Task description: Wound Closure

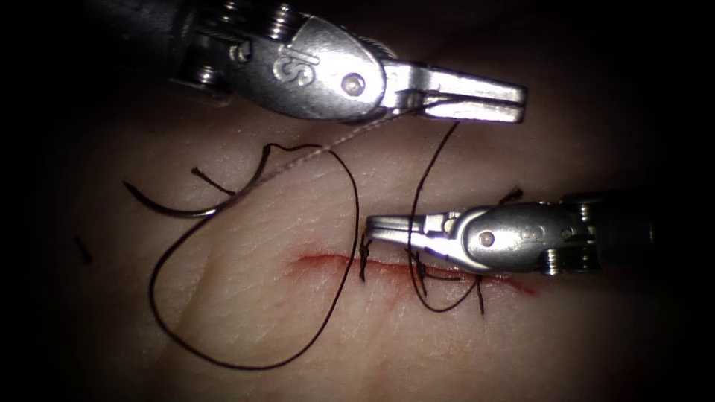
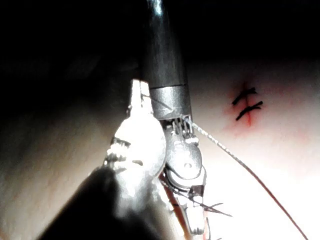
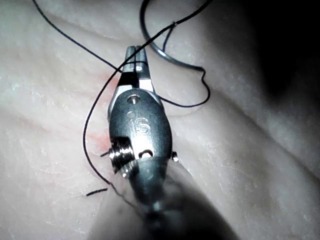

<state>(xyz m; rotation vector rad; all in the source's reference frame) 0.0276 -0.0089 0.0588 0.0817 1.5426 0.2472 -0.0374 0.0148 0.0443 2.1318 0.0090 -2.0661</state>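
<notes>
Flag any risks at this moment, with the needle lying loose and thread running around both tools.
The needle lies free on the tissue left of the cut, so a tug on the thread may drag it. The left tool grips thread that crosses the right tool, so it could snag.

Silver wristed end effector (image 1: 477,99), stamped markings

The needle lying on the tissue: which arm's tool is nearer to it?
Left. Its end effector sits above and right of the needle, holding thread; the right end effector sits farther right, over the cut.
</notes>
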